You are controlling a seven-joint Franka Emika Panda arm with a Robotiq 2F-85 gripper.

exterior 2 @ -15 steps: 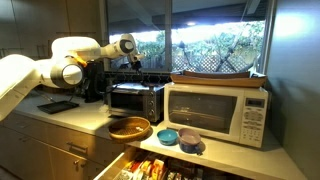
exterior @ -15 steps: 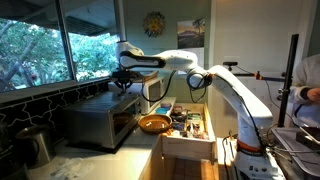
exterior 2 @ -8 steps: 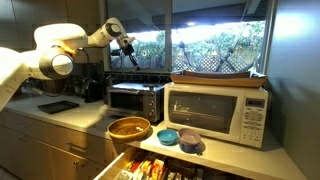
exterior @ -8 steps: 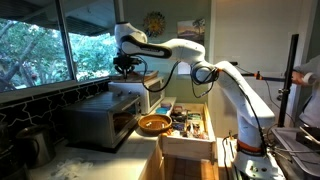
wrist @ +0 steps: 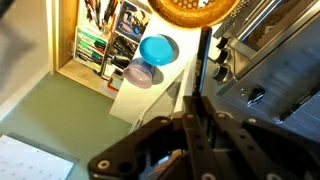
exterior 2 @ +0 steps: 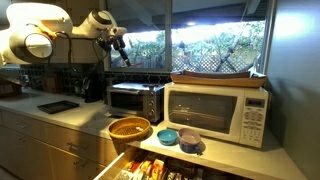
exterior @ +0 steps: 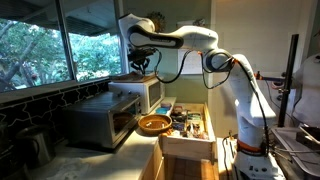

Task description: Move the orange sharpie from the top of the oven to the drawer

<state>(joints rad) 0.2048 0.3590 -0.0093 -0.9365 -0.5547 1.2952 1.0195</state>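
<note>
- Right now your gripper (exterior: 143, 62) hangs high in the air, above the toaster oven (exterior: 100, 118) and close to the window (exterior: 60, 50); in an exterior view it (exterior 2: 122, 50) sits well above the oven's (exterior 2: 135, 100) top.
- From the wrist view your gripper (wrist: 195, 100) has its fingers pressed close together, meeting in a narrow point.
- You see a long, dark pen-like marker at those tips. Its end shows red-orange, so the orange sharpie seems to be pinched there.
- Your drawer (exterior: 188, 147) stands pulled open below the counter edge, crowded with small items; the wrist view looks down on it (wrist: 66, 30) from above, off to one side of the fingers.
- You have the orange bowl (exterior: 154, 124) on the counter just behind the open drawer, in front of the toaster oven; it also shows in an exterior view (exterior 2: 129, 128) and at the top of the wrist view (wrist: 190, 10).
- Beside it a blue bowl (exterior 2: 168, 136) and a second small bowl (exterior 2: 189, 141) sit in front of the microwave (exterior 2: 218, 112), near each other; whether they touch is unclear.
</note>
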